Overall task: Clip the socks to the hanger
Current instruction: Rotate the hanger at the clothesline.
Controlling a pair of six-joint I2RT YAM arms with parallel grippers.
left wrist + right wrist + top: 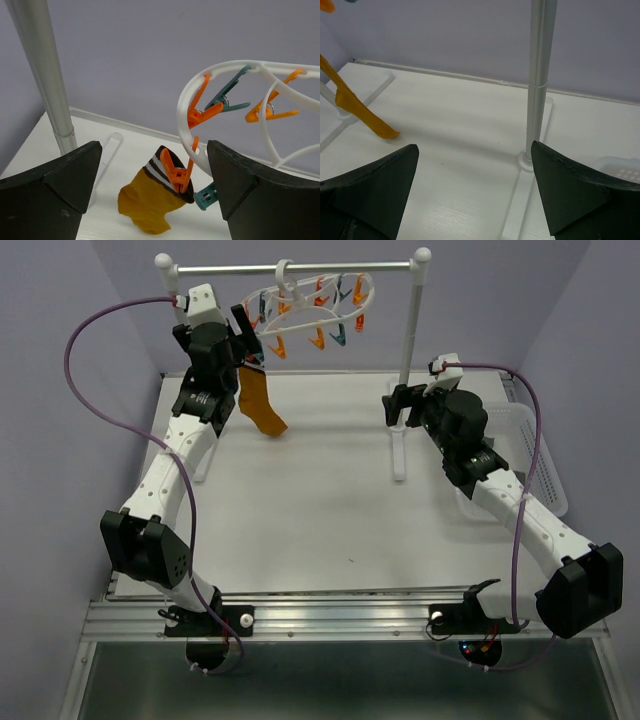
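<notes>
Between the spread fingers of the left gripper (154,155), a mustard sock (145,202) hangs by its striped cuff from an orange clip (176,175) on the hanger (180,112). The hanger's far side is cut off. The right gripper (474,150) is spread wide too, with just the post (536,100) beyond its fingers.

A white table (330,510) carries a white-posted rail stand (410,330), its flat feet resting on the surface at the back left and right, and a clear plastic basket (550,480) at its right edge.
</notes>
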